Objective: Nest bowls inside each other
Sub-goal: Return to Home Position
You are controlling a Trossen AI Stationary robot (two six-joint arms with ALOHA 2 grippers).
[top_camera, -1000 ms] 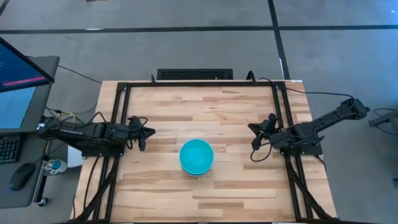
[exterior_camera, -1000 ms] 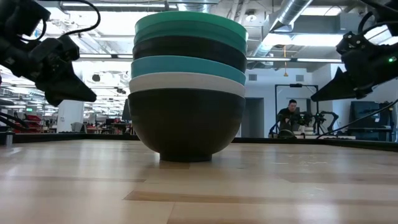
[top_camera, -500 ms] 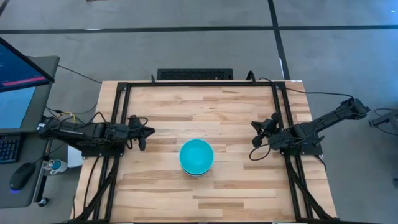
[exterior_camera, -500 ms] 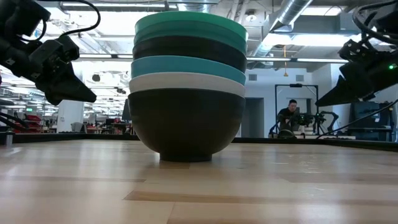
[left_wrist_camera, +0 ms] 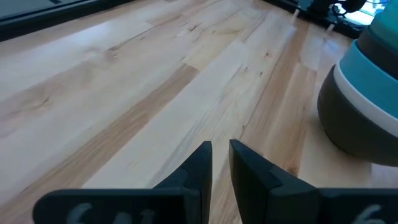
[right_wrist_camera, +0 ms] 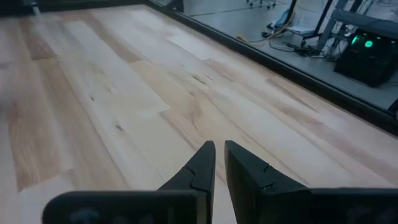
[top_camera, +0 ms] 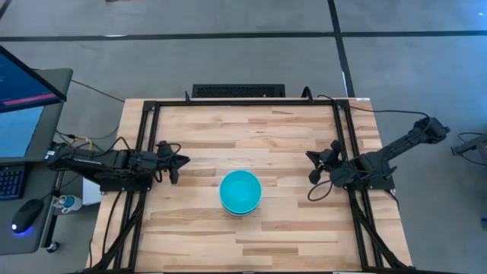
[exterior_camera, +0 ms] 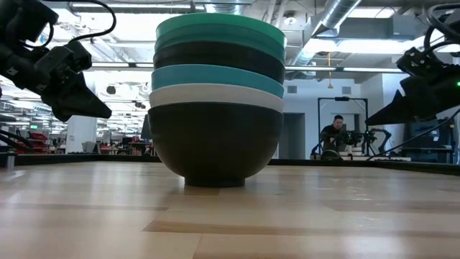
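Stack of bowls (top_camera: 240, 192) sat on the table (top_camera: 289, 129), a little toward 6 o'clock from its centre, all six nested. In the low view the base bowl (exterior_camera: 213, 147) was black, with white, cyan-blue, black and teal-green rims stepping up above it; the top bowl (exterior_camera: 219, 25) showed bright cyan from above. Left gripper (top_camera: 176, 162) lay at about 10 o'clock of the stack, well apart from it, fingers together on nothing in its wrist view. Right gripper (top_camera: 318, 166) was at about 2 o'clock, likewise well apart, fingers together and empty. Judged handling: bowls looked rigid, thin-walled and smooth, probably light singly, the pile heavier. Curved glossy walls would likely slip under an outside pinch. Best hold judged to be a rim, one finger inside, one outside. Gripping the top rim would probably lift that bowl alone; to shift the whole pile, a low push on the base bowl seemed safer. Material could not be told, so fragility unknown; worth treating as breakable.
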